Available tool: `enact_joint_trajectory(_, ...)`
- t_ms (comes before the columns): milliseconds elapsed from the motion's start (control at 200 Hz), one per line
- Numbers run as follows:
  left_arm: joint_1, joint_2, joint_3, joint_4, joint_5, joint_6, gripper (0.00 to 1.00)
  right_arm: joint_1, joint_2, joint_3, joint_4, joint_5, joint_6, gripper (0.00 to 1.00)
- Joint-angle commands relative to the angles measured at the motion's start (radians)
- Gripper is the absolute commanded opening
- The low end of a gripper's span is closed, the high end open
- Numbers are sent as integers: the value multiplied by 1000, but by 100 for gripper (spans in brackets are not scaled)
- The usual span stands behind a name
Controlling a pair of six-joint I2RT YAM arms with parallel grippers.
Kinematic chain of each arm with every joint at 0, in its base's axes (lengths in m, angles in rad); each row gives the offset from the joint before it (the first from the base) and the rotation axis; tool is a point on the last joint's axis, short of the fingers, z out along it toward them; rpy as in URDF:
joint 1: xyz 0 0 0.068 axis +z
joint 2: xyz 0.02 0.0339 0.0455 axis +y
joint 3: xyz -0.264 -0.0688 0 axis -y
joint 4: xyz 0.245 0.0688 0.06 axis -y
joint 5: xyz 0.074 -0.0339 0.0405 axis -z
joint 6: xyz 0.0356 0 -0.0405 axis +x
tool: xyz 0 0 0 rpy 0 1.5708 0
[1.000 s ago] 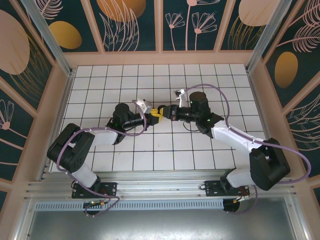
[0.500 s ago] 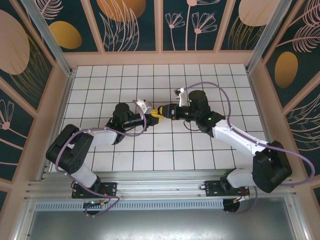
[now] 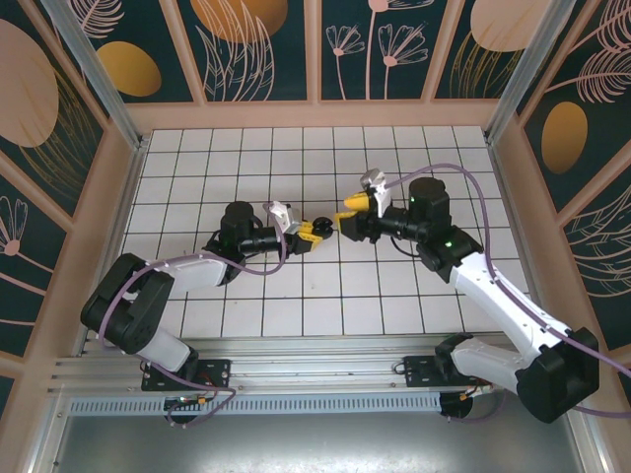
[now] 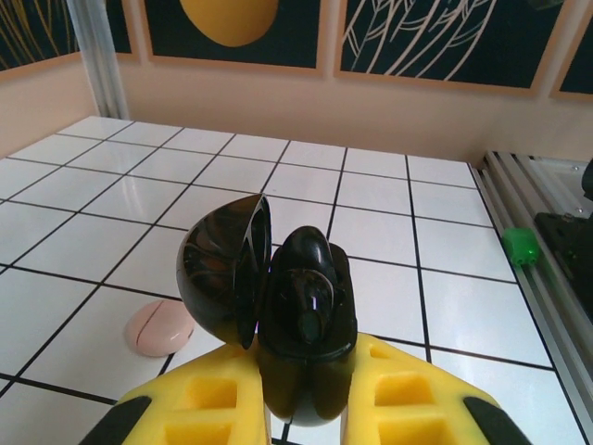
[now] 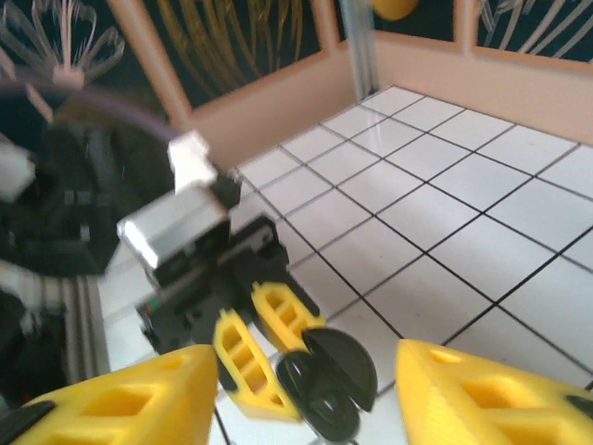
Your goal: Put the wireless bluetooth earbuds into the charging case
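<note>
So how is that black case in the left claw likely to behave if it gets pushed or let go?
The case looks glossy and rounded, so it is probably slippery in the left claw and apt to roll if dropped. Its lid stands open, so a push there would likely swing it shut rather than move the case.

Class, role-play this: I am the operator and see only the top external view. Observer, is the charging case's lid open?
Observer: Yes. The left wrist view shows the charging case with its lid swung open to the left.
Operator: What grips it?
Observer: The left hand, its yellow fingers shut on the case's lower half.
Operator: And the right hand?
Observer: Open in its wrist view, holding nothing.
</note>
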Motion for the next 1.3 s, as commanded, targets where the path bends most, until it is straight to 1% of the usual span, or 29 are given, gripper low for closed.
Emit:
enact_joint_trajectory(0,-1,-32,33,-39,49,73,7,-7,5,19,-112,-77,-362,64)
enact_joint_trajectory(25,0,-34,36,-48,50,82,7,-6,10,23,-118,-76,-381,65)
enact_joint_trajectory(60,-2,-36,39,-61,53,91,7,-6,25,33,-133,-69,-408,69)
enact_joint_trajectory(155,-5,-42,43,-72,59,105,7,-7,78,75,-177,-66,-468,71)
enact_joint_trajectory(360,-17,-42,43,-72,62,111,7,-4,192,153,-239,-116,-516,71)
enact_joint_trajectory(576,-21,-58,41,-64,65,117,7,-1,258,190,-280,-140,-552,71)
enact_joint_trajectory(741,-20,-68,40,-66,40,116,7,2,297,214,-342,-192,-579,71)
enact_joint_trajectory(911,-21,-68,40,-60,10,103,7,4,277,197,-365,-220,-604,68)
enact_joint_trajectory(1056,-21,-65,42,-68,-9,103,7,4,215,159,-346,-236,-627,65)
enact_joint_trajectory(1296,-22,-52,51,-99,-36,80,7,-5,109,86,-276,-235,-574,60)
